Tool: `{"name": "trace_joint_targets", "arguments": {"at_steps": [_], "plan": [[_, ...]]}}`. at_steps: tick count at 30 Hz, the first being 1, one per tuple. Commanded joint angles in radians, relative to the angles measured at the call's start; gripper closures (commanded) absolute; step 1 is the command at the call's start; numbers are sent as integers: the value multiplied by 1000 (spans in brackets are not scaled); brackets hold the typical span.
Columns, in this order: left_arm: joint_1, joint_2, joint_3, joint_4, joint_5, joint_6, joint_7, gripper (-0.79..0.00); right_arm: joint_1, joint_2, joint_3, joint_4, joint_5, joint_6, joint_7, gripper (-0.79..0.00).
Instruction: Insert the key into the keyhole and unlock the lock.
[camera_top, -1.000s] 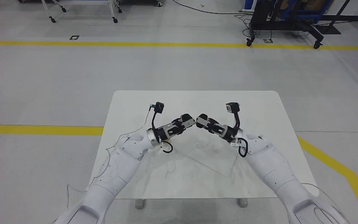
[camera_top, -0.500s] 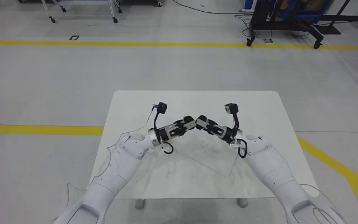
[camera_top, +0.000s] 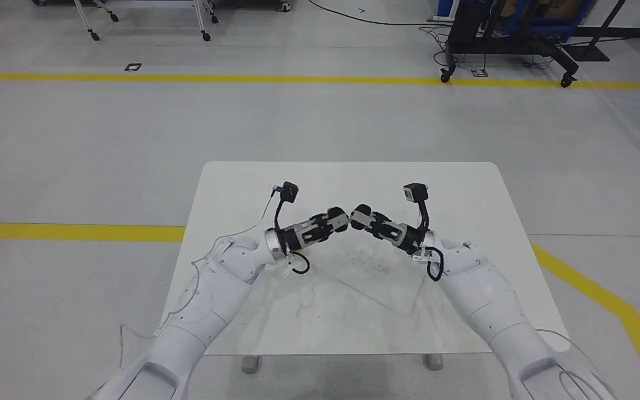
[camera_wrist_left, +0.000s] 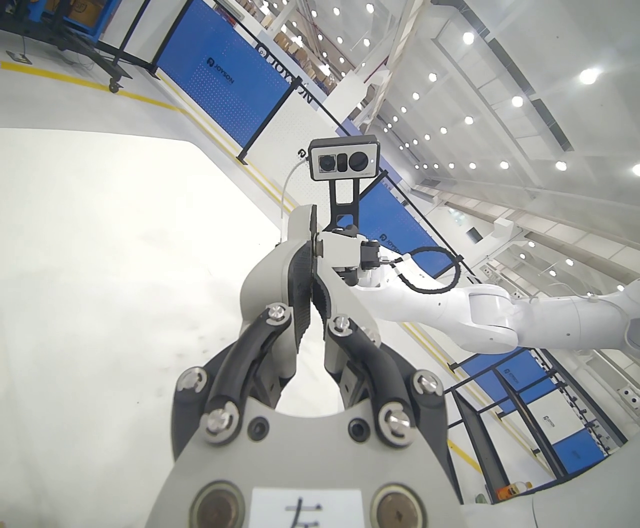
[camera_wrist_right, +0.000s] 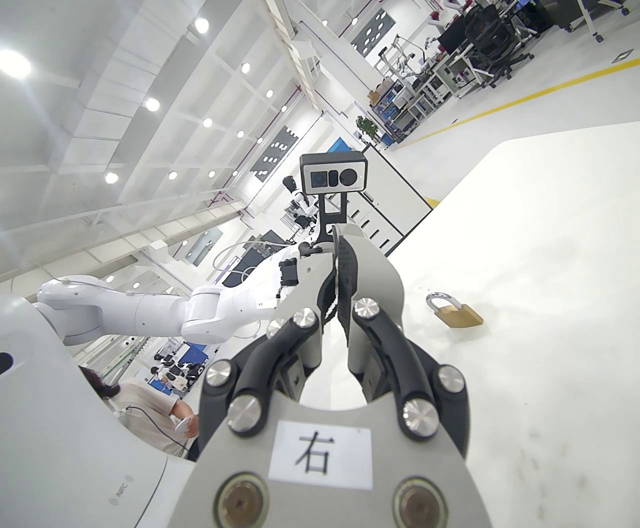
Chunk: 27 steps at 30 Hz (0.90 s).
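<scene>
left gripper (camera_wrist_left: 311, 235), right gripper (camera_wrist_right: 334, 245): fingers pressed together | brass padlock with silver shackle (camera_wrist_right: 454, 313): flat on white table (camera_wrist_right: 550, 225), judged nearer left gripper

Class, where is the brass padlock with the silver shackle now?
Right wrist view: the brass padlock lies on the white table, below the left gripper, not touching it.

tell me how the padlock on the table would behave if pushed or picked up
The padlock looks like solid brass-coloured metal, so it is probably rigid and heavy for its size. It lies flat on the table, so a push would likely slide or spin it, not roll it. Its smooth faces may slip when gripped.
</scene>
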Motion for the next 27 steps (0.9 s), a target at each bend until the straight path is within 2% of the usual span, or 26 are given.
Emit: {"name": "trace_joint_targets", "arguments": {"at_steps": [1,8,9,10,12,20,22,23,27], "plan": [[0,1,-2,-1,-3,-1,-3,0,-1,-1,5,0,-1,0,2,0],[4,2,-1,2,-71,-13,-35,0,-3,-7,20,1,-1,0,9,0],[2,3,0,4,-80,-13,-43,-22,-4,-8,22,1,-1,0,10,0],[2,2,2,5,-91,-14,-52,-99,-4,-9,23,0,-1,0,12,0],[-1,2,6,9,-103,-15,-66,-126,-5,-11,27,1,-1,0,15,0],[-8,-1,20,16,-124,-16,-86,-111,-7,-18,38,3,2,0,28,0],[-10,-2,22,18,-125,-18,-87,-65,-7,-20,40,4,5,0,32,0],[-11,-2,23,20,-126,-18,-88,-9,-8,-21,41,5,6,0,35,0],[-13,-4,30,20,-127,-19,-87,0,-9,-23,48,5,5,0,42,0]]}}
